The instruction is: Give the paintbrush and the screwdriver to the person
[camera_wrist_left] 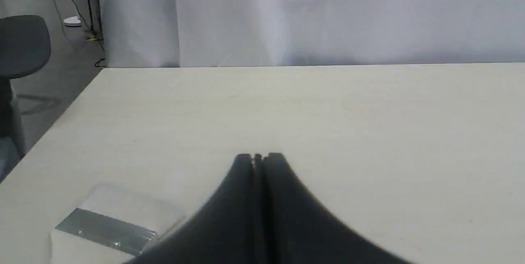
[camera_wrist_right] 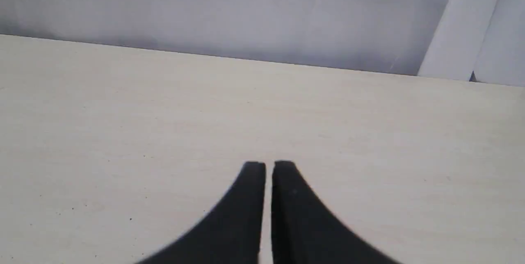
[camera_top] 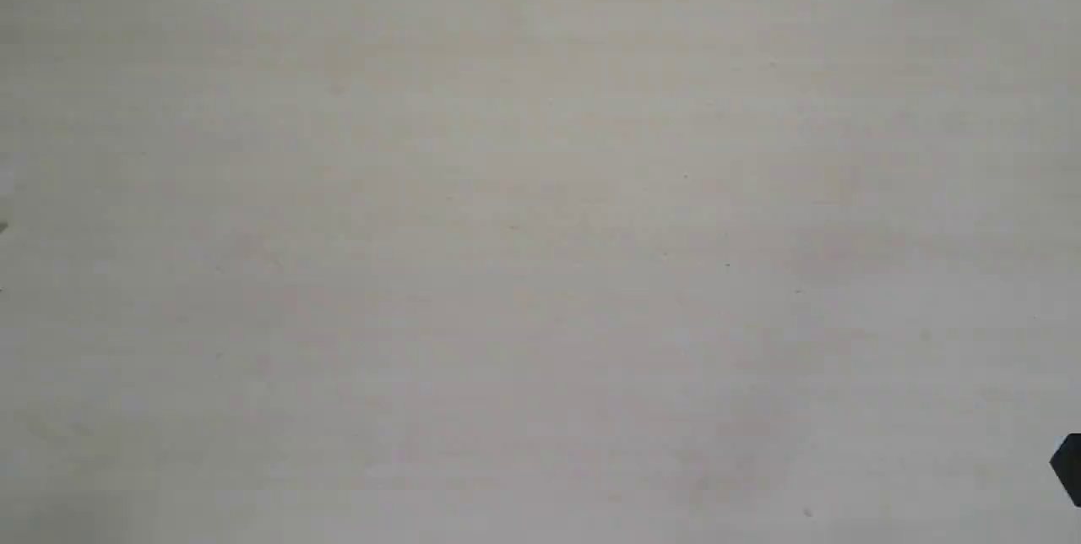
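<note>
On the table just beside the left gripper, fingers pressed together, lies what looks like the paintbrush, silver band showing. Right gripper: fingers nearly together, gripping nothing.

Left gripper: the black tapered left gripper had its jaws pressed flat together.
Right gripper: the black tapered right gripper had its jaws almost together, with a thin slit between them.

Lab-like workspace, pale table, white curtain backdrop, office chair
</note>
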